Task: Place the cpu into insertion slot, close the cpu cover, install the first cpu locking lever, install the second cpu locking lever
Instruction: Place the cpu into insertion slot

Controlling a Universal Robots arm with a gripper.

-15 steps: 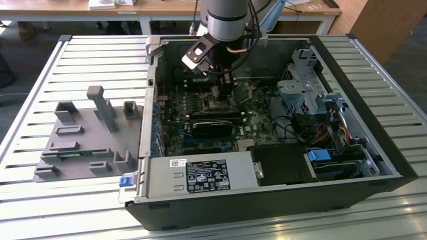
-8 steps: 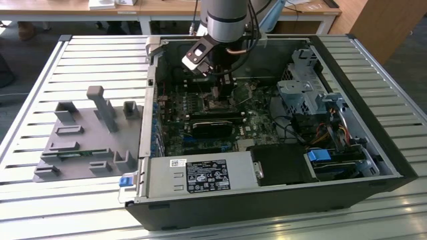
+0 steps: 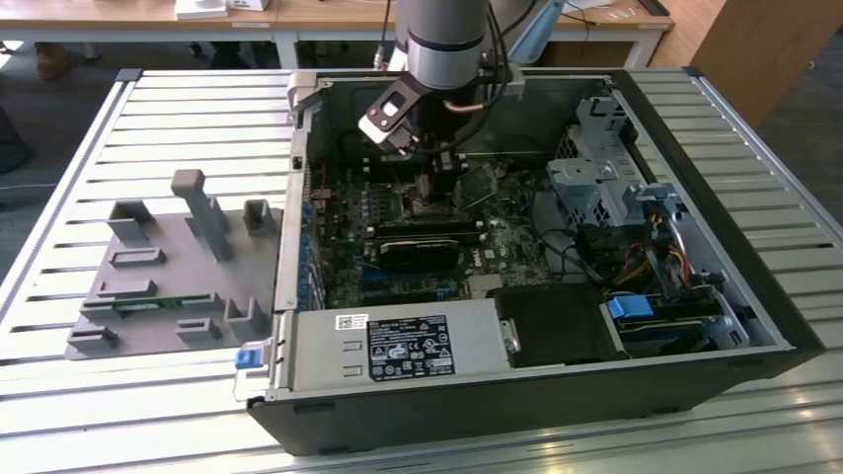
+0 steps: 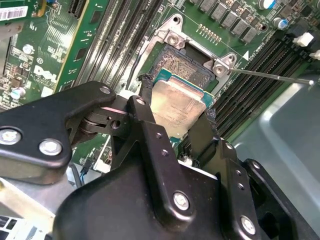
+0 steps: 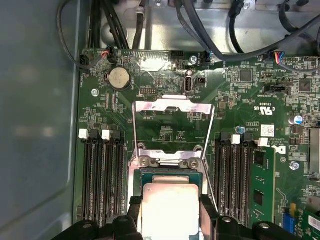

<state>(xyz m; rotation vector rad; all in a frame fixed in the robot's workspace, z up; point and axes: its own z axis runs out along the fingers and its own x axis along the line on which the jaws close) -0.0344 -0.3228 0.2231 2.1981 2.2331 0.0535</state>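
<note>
The gripper (image 3: 424, 158) is seen lowered into the open computer case (image 3: 527, 420), which is set on a slatted table (image 3: 185, 109). In the second wrist view the cpu (image 4: 176, 102) is clamped by two opposite edges between the black fingers (image 4: 145, 100), which are closed only to the chip's width. The chip is held directly over the socket (image 4: 186, 64), slightly offset, so that a strip of the socket's far edge is left uncovered. Whether the chip is already touching the socket cannot be told. In the first wrist view the cpu cover (image 5: 172, 106) is seen swung up and open on the far side of the socket, its square window showing green board. Black memory slots (image 5: 102, 185) are ranged on both sides of the socket. A thin metal rod (image 4: 270, 75) is raised beside the socket. A grey fixture tray (image 3: 158, 286) is laid on the table at the exterior view's left, just beside the case.
</note>
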